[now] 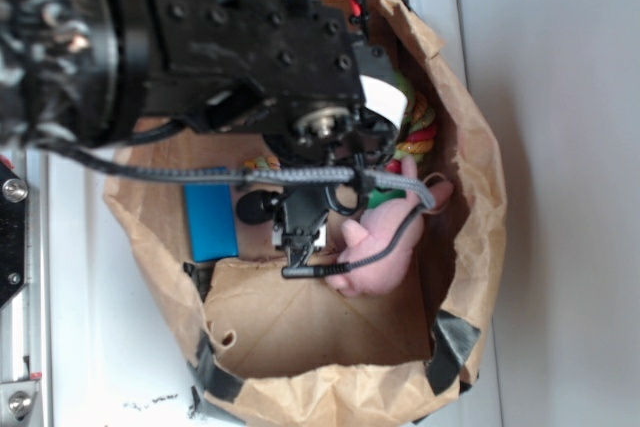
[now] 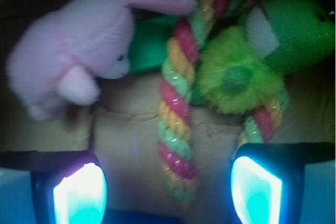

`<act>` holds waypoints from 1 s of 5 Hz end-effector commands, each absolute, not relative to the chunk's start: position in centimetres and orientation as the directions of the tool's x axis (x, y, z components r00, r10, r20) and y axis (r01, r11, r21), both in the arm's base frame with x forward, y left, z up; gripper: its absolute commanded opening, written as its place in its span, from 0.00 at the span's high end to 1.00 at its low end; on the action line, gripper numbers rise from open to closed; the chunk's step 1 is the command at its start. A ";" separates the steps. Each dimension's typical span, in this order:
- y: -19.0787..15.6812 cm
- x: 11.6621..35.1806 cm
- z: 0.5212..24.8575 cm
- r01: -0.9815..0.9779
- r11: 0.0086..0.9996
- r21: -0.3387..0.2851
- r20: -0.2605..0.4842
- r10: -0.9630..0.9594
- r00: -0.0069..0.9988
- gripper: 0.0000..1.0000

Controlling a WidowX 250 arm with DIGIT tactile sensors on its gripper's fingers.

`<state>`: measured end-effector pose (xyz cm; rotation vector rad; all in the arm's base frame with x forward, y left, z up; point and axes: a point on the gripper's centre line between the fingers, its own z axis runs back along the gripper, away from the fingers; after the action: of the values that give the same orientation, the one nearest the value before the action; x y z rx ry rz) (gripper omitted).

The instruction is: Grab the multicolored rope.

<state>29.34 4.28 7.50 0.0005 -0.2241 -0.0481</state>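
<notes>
The multicolored rope (image 2: pixel 177 108), twisted from red, yellow and light green strands, lies on the brown bag floor and runs up the middle of the wrist view. A second stretch of it shows beside the right finger. In the exterior view only a bit of the rope (image 1: pixel 420 132) peeks out behind the arm. My gripper (image 2: pixel 168 190) is open, its two glowing pads wide apart, with the rope's lower end between them and not touched. The gripper (image 1: pixel 305 247) hangs inside the bag.
A pink plush bunny (image 2: pixel 73 51) lies left of the rope, a green plush toy (image 2: pixel 262 45) right of it and over it. All sit in a brown paper bag (image 1: pixel 470 197) with a blue block (image 1: pixel 210 222) on its left side. The bag walls stand close around.
</notes>
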 end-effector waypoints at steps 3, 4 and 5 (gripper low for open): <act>1.1 30.3 4.9 0.024 0.999 0.028 0.241 -0.030 0.970 0.00; 0.3 30.0 4.6 0.056 0.998 0.041 0.256 -0.064 0.965 0.00; -0.1 30.3 4.6 0.055 0.998 0.044 0.259 -0.064 0.964 0.00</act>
<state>29.63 0.53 3.63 0.0358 -0.2315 -0.0418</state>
